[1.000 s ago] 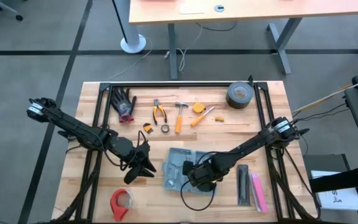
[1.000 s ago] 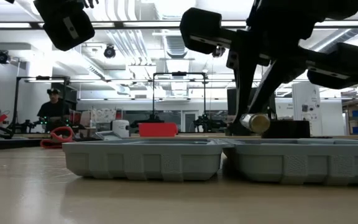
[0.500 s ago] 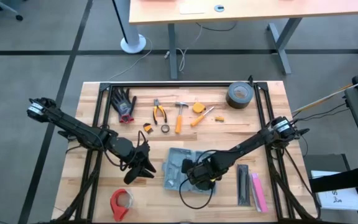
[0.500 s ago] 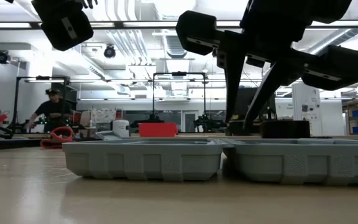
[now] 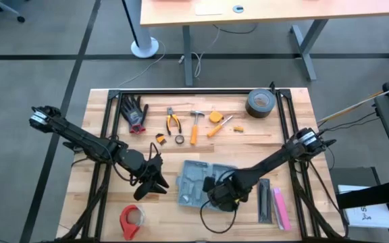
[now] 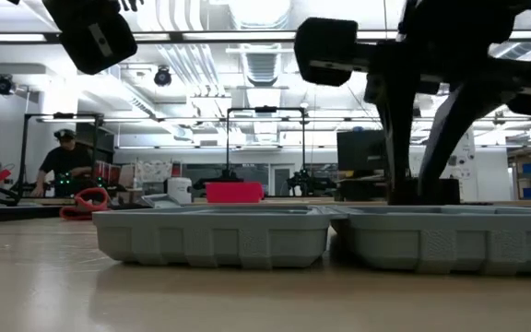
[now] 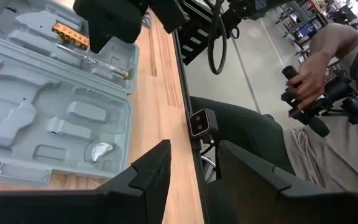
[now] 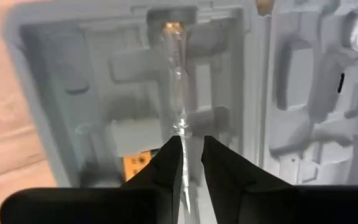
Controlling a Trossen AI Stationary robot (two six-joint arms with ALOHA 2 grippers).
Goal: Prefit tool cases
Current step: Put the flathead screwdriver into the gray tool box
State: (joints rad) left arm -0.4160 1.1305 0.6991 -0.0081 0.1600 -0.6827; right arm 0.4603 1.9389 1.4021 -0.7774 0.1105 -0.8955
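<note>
Probably the open tool case, lying flat near the table's front middle, is light, stiff and slippery plastic (best held by its rim), while the right gripper hovers over it, fingers nearly closed on nothing.

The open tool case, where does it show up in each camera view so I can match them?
High view: tool case, lower middle of the table, under the right tool.
Low view: its two grey halves span the foreground.
Left wrist view: upper left.
Right wrist view: fills the frame.
Shared landmark: the clear-handled screwdriver lying in a tray slot, also in the left wrist view.
</note>
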